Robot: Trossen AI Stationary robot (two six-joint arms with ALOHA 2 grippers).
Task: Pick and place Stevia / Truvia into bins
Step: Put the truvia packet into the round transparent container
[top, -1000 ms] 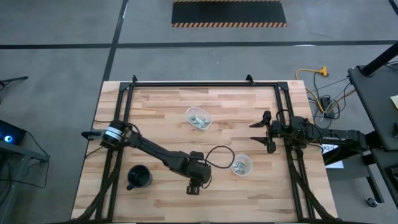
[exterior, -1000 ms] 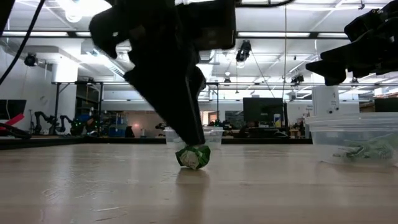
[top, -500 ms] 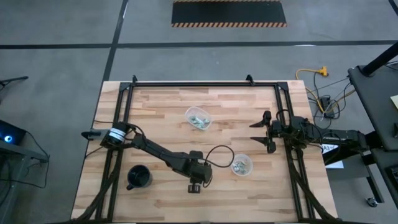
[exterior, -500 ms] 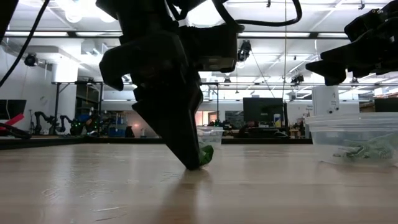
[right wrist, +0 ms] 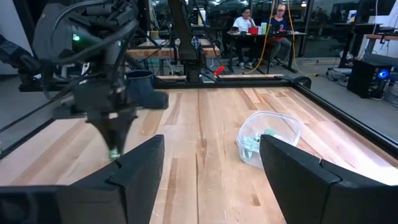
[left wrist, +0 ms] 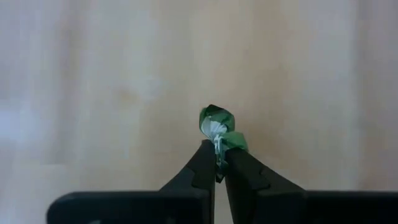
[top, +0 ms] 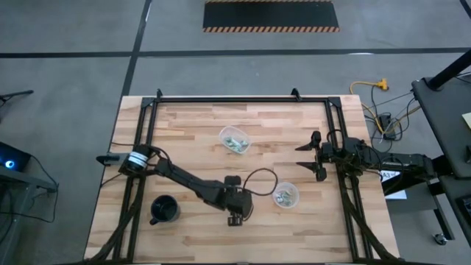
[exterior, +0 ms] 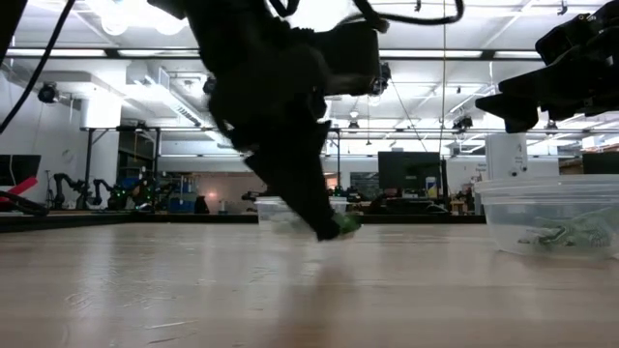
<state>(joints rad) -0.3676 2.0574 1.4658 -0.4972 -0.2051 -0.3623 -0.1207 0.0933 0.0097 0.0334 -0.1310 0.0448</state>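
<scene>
A crumpled green and white Stevia packet (left wrist: 217, 126) hangs just above the wood table near its front middle, with my left gripper (top: 235, 219) shut on it. In the low view the packet (exterior: 344, 226) shows at the fingertips. Two bins, small clear cups, stand on the table: one (top: 286, 196) right of my left gripper and one (top: 235, 140) farther back, both holding packets. My right gripper (top: 310, 156) hovers open at the table's right side, its fingers (right wrist: 143, 163) with nothing between them. My left gripper pinches the packet's white twisted end (left wrist: 218, 148) between its two fingertips. The fingers (exterior: 314, 208) come from above, slanting down. The green crumpled part sticks out past the tips, and the packet is lifted clear of the table.
A black cup (top: 165, 210) stands near the front left. A black metal frame (top: 243, 99) runs along the table's back and sides. Bare wood lies between the two bins and along the front edge.
My left gripper has shut on the packet, which lay on the table a second ago. It has since risen a little and shifted toward the table's right edge, lifting the packet clear of the wood.
</scene>
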